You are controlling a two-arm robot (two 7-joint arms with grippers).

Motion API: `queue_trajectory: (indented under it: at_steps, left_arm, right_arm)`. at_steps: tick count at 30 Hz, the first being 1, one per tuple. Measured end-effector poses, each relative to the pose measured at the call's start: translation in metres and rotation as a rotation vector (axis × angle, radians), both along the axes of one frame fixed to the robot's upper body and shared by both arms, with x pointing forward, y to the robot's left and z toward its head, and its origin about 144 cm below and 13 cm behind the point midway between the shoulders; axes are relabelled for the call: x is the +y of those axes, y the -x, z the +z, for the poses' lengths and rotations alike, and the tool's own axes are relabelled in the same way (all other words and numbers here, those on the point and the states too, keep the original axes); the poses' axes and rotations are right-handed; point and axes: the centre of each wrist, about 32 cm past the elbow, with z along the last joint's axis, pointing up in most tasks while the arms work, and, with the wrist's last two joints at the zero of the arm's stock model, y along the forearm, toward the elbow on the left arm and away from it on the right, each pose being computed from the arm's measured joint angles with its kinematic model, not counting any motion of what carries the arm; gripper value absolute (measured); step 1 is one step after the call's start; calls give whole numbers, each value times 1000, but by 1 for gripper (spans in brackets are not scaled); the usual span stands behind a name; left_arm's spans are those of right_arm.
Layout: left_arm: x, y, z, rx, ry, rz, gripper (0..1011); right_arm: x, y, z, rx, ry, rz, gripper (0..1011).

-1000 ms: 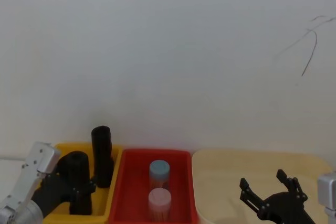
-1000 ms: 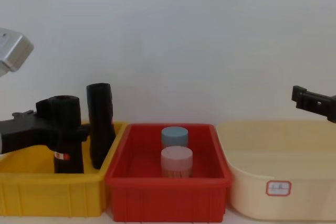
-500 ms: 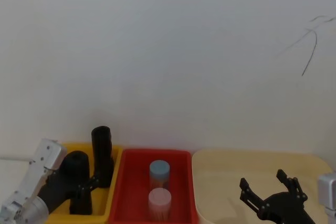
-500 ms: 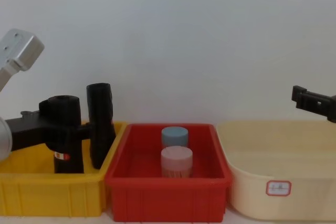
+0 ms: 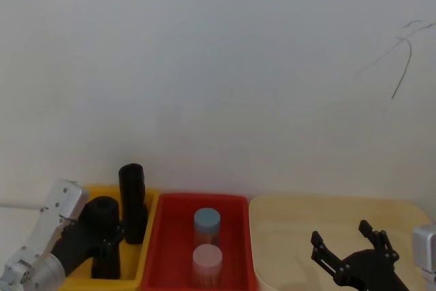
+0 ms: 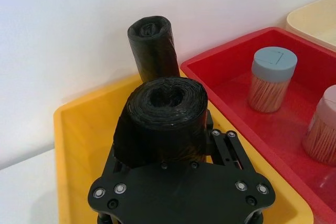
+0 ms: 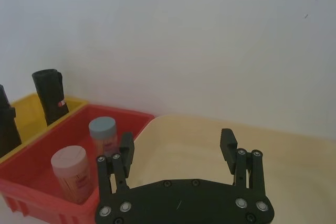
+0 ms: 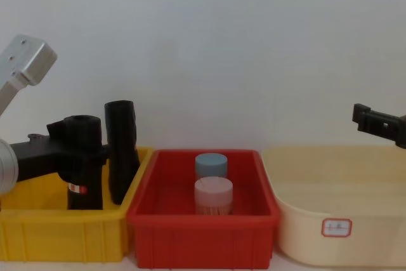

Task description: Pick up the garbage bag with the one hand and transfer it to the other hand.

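Three bins in a row against a white wall: yellow bin (image 8: 38, 236) on the robot's left, red bin (image 8: 203, 242) in the middle, cream tub (image 8: 361, 245) on the right with a small white label (image 8: 336, 227) on its front wall.

Garbage bag (image 8: 85, 131): thick black roll, upright in the yellow bin, toward the bin's right half and nearer its front wall. Red-and-white sticker (image 8: 75, 188) low on its side. Its lower end is hidden behind the bin's front wall, so contact with the bin floor cannot be told.

Left gripper (image 8: 79, 153): reaches in from the left edge over the yellow bin. The left wrist view shows one finger on each side of the roll, pressed to the plastic, so it is clamped on the garbage bag about mid-height.

Slim black roll (image 8: 122, 150): upright at the yellow bin's far right corner, just beside the garbage bag and behind it. Whether they touch cannot be told.

Red bin holds two jars: blue-lidded jar (image 8: 210, 164) toward the back, pink-lidded jar (image 8: 213, 196) in front of it, both upright.

Right gripper (image 5: 340, 233): over the cream tub, near its front edge, fingers spread wide apart with nothing between them. Well apart from the garbage bag.
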Motion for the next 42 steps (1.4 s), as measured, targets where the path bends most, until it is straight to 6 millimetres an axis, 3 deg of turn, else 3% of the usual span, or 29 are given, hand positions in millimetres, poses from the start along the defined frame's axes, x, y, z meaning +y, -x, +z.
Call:
queue_trajectory:
  at_steps: [15, 42]
  left_arm:
    - [2, 1, 7, -20, 7, -29, 519]
    - [23, -4, 82, -103, 55, -141, 519]
  right_arm:
    - [-5, -3, 2, -7, 17, 64, 1001]
    - [-38, -1, 40, -57, 92, 379, 1001]
